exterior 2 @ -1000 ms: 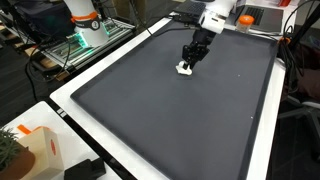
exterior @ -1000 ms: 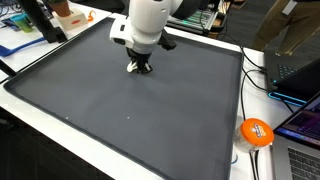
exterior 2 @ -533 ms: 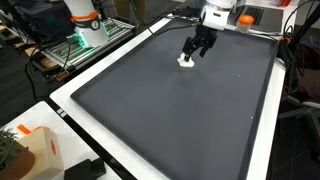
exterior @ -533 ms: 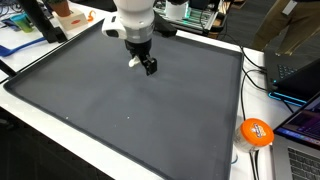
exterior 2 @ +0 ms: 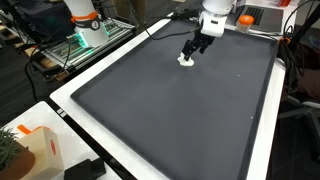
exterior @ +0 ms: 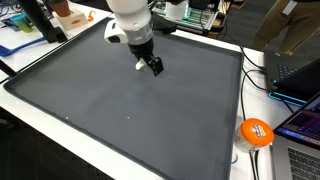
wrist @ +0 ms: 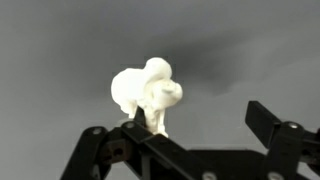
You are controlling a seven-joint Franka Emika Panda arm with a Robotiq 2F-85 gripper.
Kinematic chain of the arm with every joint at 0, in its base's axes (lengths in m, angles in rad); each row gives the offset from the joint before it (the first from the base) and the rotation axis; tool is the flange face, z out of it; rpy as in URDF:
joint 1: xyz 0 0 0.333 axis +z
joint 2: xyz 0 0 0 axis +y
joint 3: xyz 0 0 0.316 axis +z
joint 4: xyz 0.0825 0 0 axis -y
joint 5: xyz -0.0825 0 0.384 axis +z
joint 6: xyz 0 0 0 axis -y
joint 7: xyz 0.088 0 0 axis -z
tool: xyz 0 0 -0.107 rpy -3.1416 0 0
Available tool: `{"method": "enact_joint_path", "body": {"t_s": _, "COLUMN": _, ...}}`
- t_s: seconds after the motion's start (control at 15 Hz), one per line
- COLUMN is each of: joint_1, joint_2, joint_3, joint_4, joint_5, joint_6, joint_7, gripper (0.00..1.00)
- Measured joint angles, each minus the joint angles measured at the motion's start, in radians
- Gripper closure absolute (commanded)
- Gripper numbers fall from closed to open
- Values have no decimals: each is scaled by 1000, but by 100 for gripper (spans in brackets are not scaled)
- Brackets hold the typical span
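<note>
One small white lump (wrist: pixel 147 92) sticks to one fingertip above the dark mat (exterior: pixel 120 110) that covers the desk (exterior 2: pixel 262 140), toward the mat's far edge. The fingers (wrist: pixel 272 122) stand wide apart and clamp nothing, yet the lump stays up off the mat, with the tilted arm (exterior: pixel 130 15) hanging just above it.

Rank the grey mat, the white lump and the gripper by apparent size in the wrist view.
1. grey mat, fills the frame.
2. gripper, though nearness to the camera inflates it.
3. white lump.
</note>
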Motion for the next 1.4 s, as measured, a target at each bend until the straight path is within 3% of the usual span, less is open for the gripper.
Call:
{"method": "enact_joint_path", "body": {"t_s": 0.53, "joint_1": 15, "joint_2": 51, "joint_3": -42, "joint_4": 14, "joint_5": -37, "joint_6": 2, "joint_7": 14, "gripper": 0}}
{"method": "enact_joint_path", "body": {"t_s": 0.93, "joint_1": 102, "joint_2": 47, "joint_3": -123, "joint_4": 11, "joint_5": -265, "joint_6": 38, "joint_7": 119, "gripper": 0}}
{"method": "enact_joint_path", "body": {"t_s": 1.13, "joint_1": 133, "joint_2": 11, "joint_3": -119, "joint_4": -9, "joint_5": -302, "joint_6": 38, "joint_7": 141, "gripper": 0}}
{"method": "enact_joint_path", "body": {"t_s": 1.4, "joint_1": 125, "joint_2": -107, "joint_3": -99, "joint_4": -91, "joint_5": -281, "joint_6": 80, "joint_7": 148, "gripper": 0}}
